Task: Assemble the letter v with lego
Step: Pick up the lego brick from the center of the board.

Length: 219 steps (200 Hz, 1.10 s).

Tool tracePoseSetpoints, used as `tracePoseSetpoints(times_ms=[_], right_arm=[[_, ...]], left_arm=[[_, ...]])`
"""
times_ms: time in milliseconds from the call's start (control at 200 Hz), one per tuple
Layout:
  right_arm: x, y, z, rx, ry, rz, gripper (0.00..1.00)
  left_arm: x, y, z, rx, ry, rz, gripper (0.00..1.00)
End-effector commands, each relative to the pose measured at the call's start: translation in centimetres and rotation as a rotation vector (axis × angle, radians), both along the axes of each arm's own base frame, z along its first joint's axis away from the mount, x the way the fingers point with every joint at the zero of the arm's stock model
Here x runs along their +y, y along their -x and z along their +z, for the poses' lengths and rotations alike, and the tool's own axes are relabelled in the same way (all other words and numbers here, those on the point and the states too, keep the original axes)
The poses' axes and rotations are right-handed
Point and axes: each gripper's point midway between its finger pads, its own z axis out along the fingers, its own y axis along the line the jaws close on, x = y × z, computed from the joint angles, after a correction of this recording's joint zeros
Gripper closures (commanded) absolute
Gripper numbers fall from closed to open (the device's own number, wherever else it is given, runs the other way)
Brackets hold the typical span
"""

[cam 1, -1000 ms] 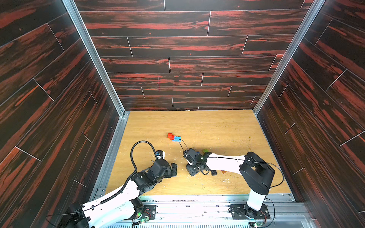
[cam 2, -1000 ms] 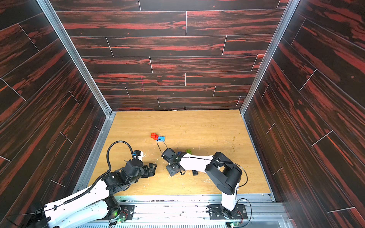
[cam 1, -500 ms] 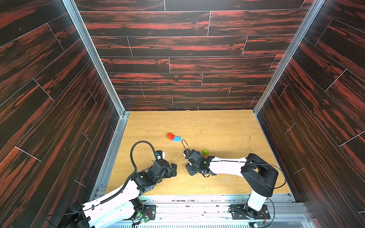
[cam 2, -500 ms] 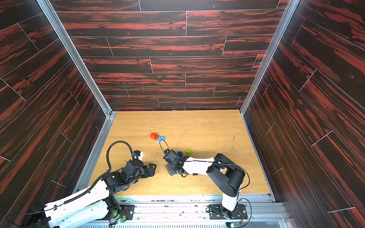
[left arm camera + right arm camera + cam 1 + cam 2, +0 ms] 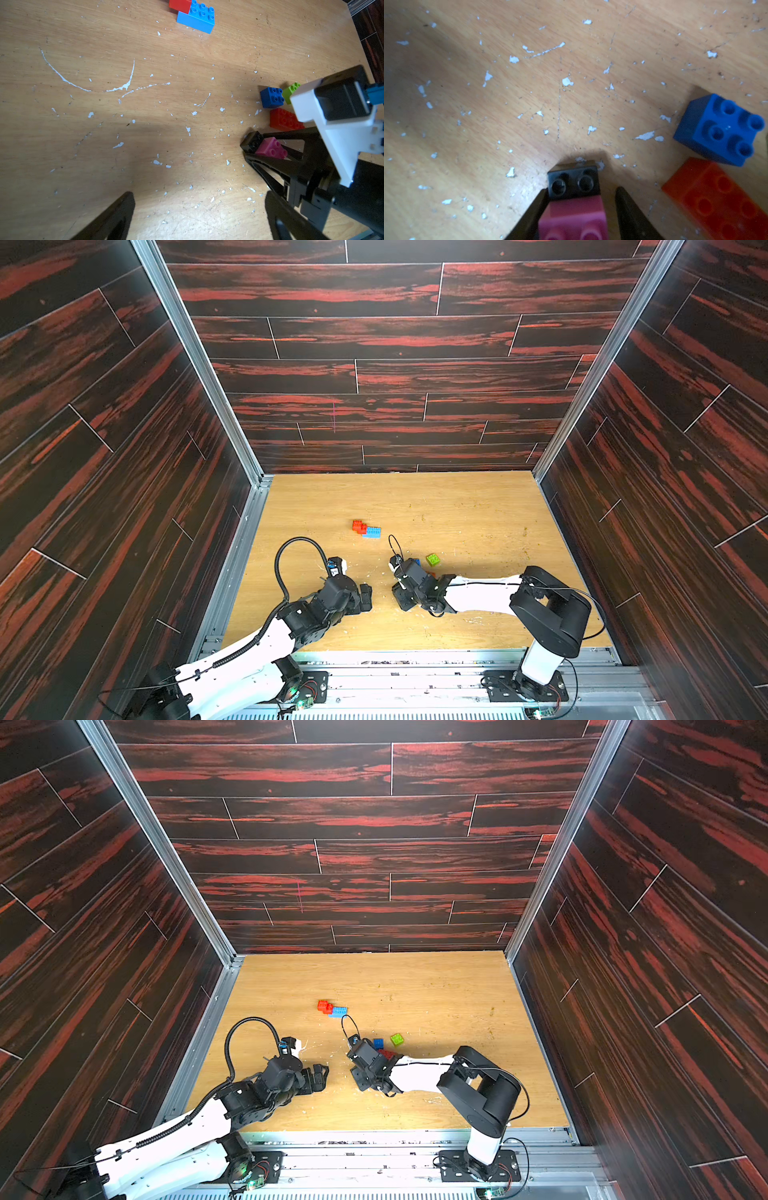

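A pink brick [image 5: 573,216] joined to a black brick [image 5: 573,182] lies on the wooden table between the fingers of my right gripper [image 5: 581,189]. One finger touches the pair; a gap shows at the other finger. The left wrist view shows the same pink brick [image 5: 272,147] inside those fingers. Close by lie a blue brick [image 5: 720,128], a red oblong brick [image 5: 720,197] and a lime green brick [image 5: 432,559]. Farther back sits a joined red and light blue piece [image 5: 365,529]. My left gripper [image 5: 199,195] stands wide open over bare table, low at the near left [image 5: 365,597].
The table [image 5: 478,510] is walled by dark red panels on three sides, with a metal rail along the front edge [image 5: 415,659]. White paint flecks and scratches mark the wood. The right arm's forearm [image 5: 478,593] lies low across the near right.
The right gripper's jaws have narrowed around the pink and black bricks, and the arm shifted slightly so the green brick now shows in full. The left arm has not moved.
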Motion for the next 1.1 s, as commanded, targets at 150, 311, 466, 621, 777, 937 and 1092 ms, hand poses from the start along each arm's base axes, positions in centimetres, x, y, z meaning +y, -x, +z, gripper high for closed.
tracePoseSetpoints(times_ms=[150,311,466,621,777,937,1092], right_arm=[[-4.1,4.2,-4.8,0.157,0.154,-0.016,0.46],[-4.3,4.2,-4.9,0.155,0.156,-0.025,0.46],[-4.3,4.3,-4.9,0.152,0.153,-0.025,0.46],[-4.4,4.4,-5.0,0.154,0.155,-0.026,0.54],[-4.6,4.7,-5.2,0.158,0.159,-0.026,0.56],[-4.4,4.7,-5.2,0.158,0.157,-0.024,0.6],[-3.7,4.3,-4.3,0.148,0.15,-0.003,0.67]], left_arm=[[0.3,-0.5,0.6,-0.02,-0.001,0.035,0.0],[0.5,-0.4,0.6,-0.018,-0.003,0.044,0.0],[0.5,-0.4,0.6,-0.018,-0.002,0.045,0.0],[0.5,-0.4,0.4,-0.013,-0.004,0.045,0.0],[0.4,-0.4,0.4,-0.014,-0.004,0.045,0.0],[0.4,-0.4,0.4,-0.011,-0.005,0.045,0.0],[0.7,-0.8,0.6,-0.031,-0.007,0.067,0.0]])
